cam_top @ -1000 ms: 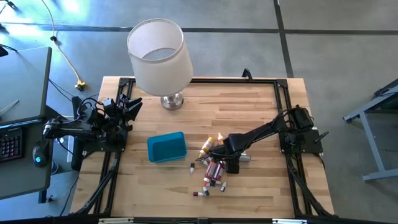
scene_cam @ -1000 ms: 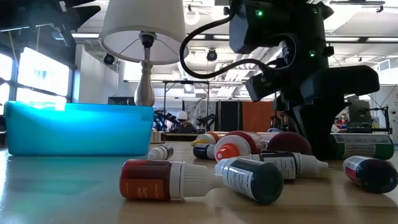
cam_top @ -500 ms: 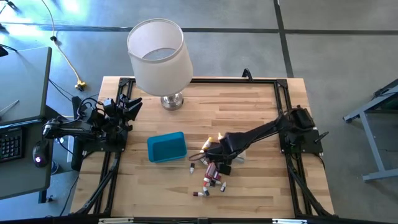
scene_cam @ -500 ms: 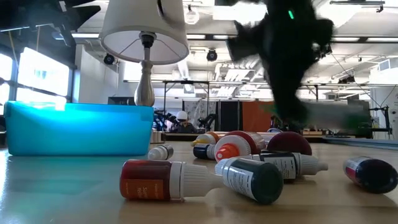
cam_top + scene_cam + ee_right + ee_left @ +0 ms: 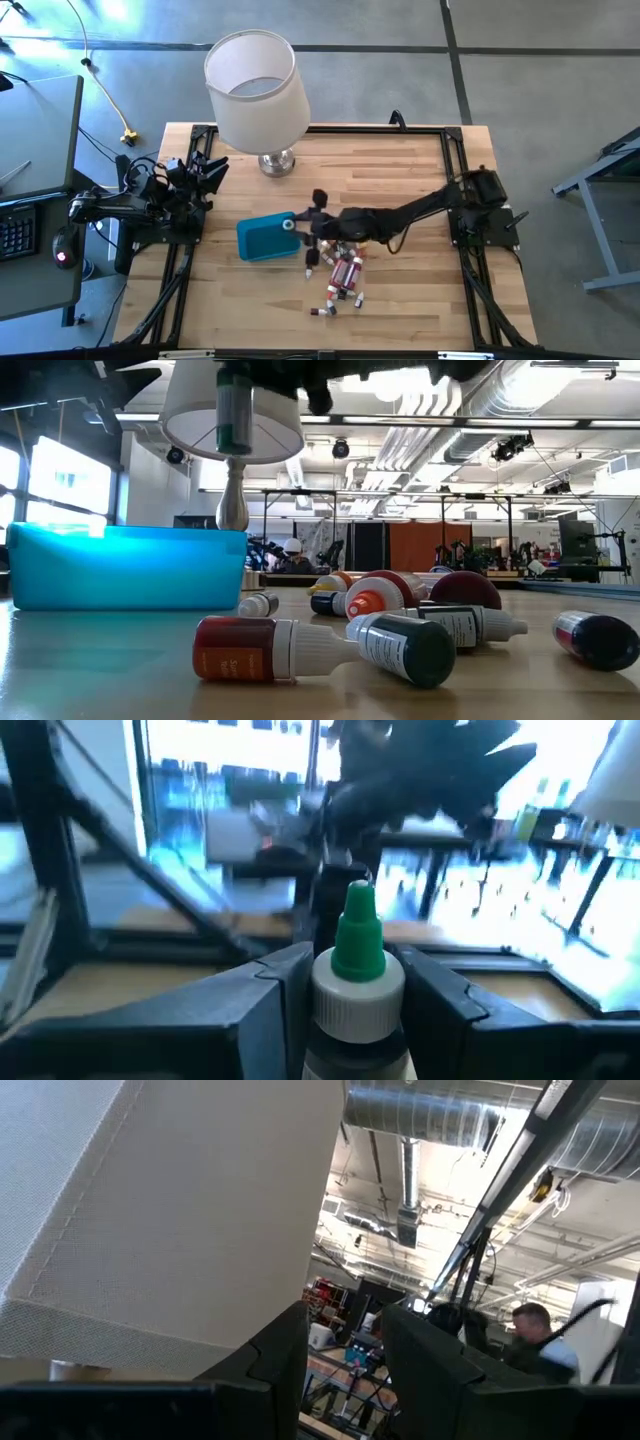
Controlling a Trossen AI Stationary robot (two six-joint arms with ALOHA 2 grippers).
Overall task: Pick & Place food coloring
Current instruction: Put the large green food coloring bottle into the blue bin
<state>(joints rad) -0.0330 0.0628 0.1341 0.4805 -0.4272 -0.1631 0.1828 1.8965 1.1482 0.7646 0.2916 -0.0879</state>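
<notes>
**A:** So, green-capped bottle sits pinched between the right gripper fingers, jaws partly closed on its cap, green end sticking out past the tips. High view puts that gripper at the blue tray, right at its near edge, over the rim.

**B:** Risk?

**A:** Release too early, I think. It's at the edge, not over the middle, so a drop now could clip the rim and bounce back onto the table. Grip is on the ribbed cap only; a jolt could let it slide.

**B:** Rest of the food coloring?

**A:** Pile of bottles lies on the table just beside the tray, under the right arm. Low view shows them on their sides, red bottle and dark one nearest. A low pass on the way back would scatter them.

**B:** Views disagree anywhere?

**A:** No, they complement. Only the right wrist view shows the grip itself. Low view shows the bottle hanging high in front of the lamp, not the jaws. High view alone gives position over the tray.

**B:** Left?

**A:** Left gripper is parked by the left table edge, fingers apart, holding nothing.
</notes>
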